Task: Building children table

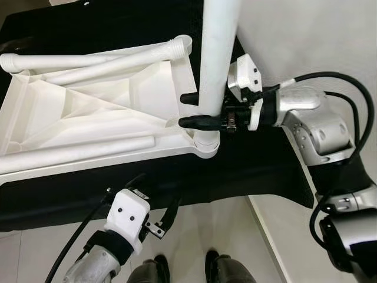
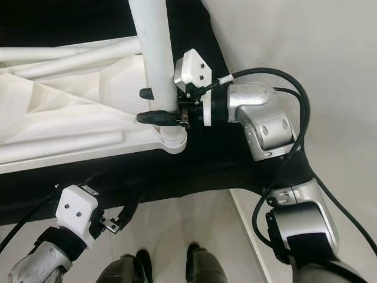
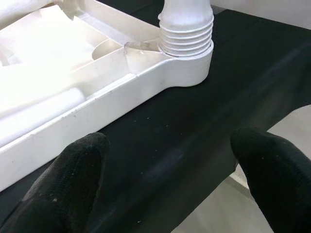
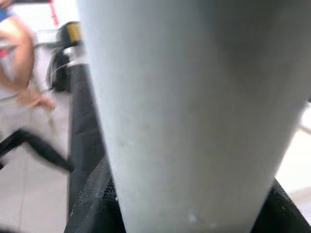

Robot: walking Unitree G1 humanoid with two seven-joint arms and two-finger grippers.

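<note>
Partly cut off at top: upright leg (image 1: 215, 59) in the tabletop (image 1: 88, 112) corner socket. Right gripper (image 1: 189, 110) jaws clamp it; left gripper (image 3: 170, 170), jaws wide, hovers near bench (image 1: 247, 183) edge.

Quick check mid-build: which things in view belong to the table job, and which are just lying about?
Job:
- upturned table top
- upright leg in its corner socket, right claw shut on it
- three loose legs lying in the top
- left claw, open, near the edge

Lying about:
- black mat underneath
- cables
</note>
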